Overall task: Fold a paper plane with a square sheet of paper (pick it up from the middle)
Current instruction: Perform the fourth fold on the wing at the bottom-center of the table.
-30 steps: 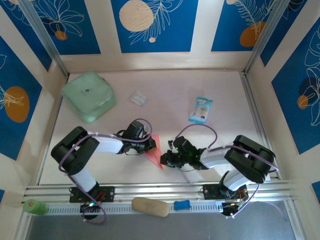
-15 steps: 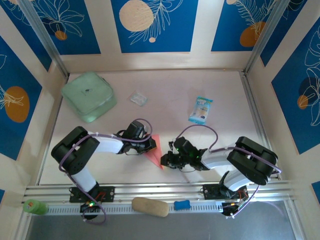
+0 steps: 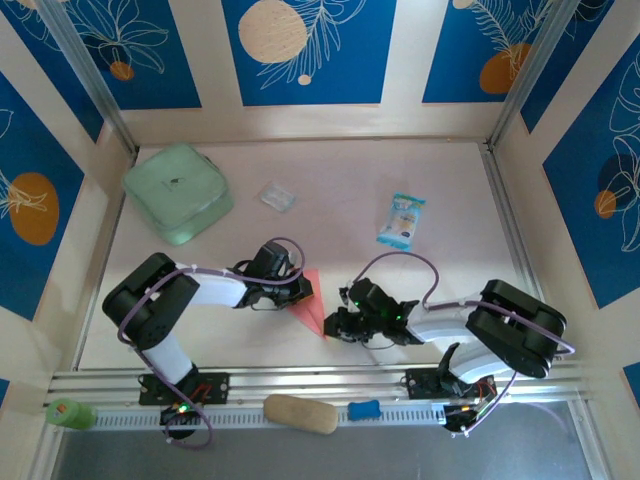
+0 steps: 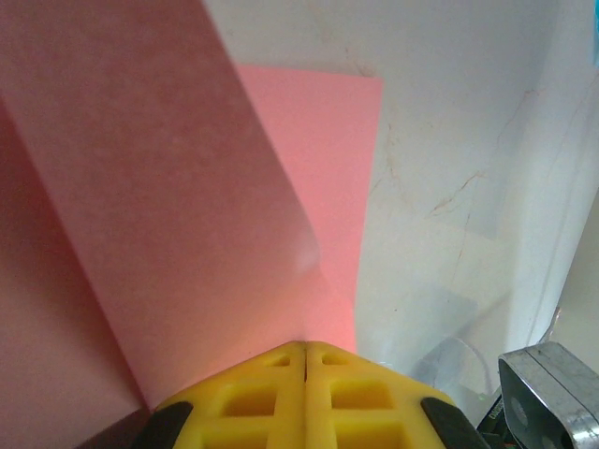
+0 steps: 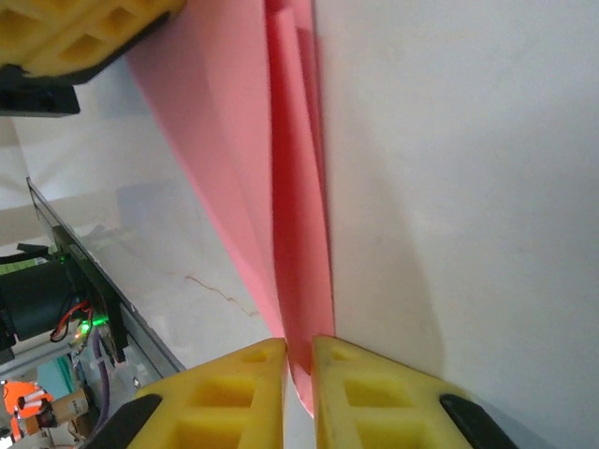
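The paper plane (image 3: 311, 303) is seen near the front of the table (image 3: 450, 180), clamped in the closed left gripper (image 4: 306, 348). Its tip is lost in the narrow gap of the right gripper (image 5: 299, 344); whether it is pinched there cannot be told.

Salmon-pink paper plane (image 3: 309, 303), narrow folded dart, tip pointing nearward

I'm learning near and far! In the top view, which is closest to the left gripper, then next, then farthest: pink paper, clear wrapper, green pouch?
1. The pink paper, pinched in the left gripper.
2. The clear wrapper, farther back.
3. The green pouch, back-left corner.
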